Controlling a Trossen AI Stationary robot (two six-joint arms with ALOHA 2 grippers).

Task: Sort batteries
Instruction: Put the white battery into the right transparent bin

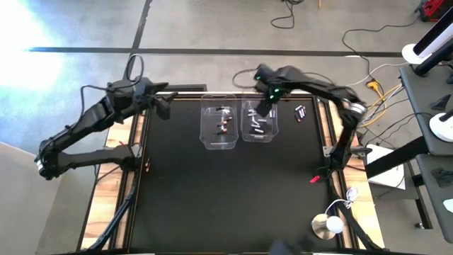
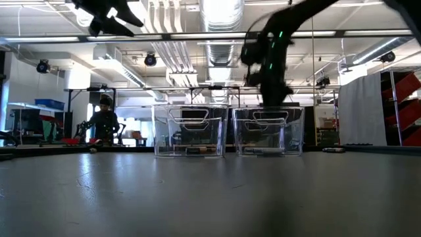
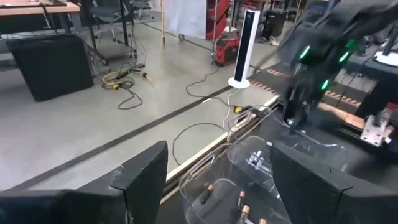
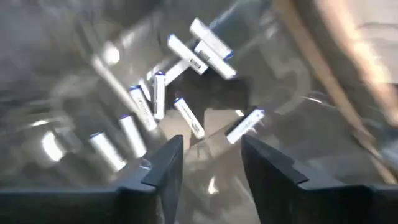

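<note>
Two clear plastic bins stand side by side on the black table, toward its far edge. The left bin (image 1: pixel 218 126) holds dark, copper-tinted batteries (image 3: pixel 225 198). The right bin (image 1: pixel 258 122) holds several silvery-white batteries (image 4: pixel 155 99), which lie on its floor. My right gripper (image 4: pixel 211 155) hangs over the right bin, pointing steeply down, open, with nothing between its fingers. My left gripper (image 3: pixel 211 180) is raised near the table's far left corner (image 1: pixel 164 106), open and empty. A few loose batteries (image 1: pixel 299 112) lie on the table right of the right bin.
A small red object (image 1: pixel 314 179) lies near the table's right edge, and a white round thing (image 1: pixel 329 225) sits at the near right corner. Cables run on the floor beyond the far edge. A person (image 2: pixel 105 122) is far back in the room.
</note>
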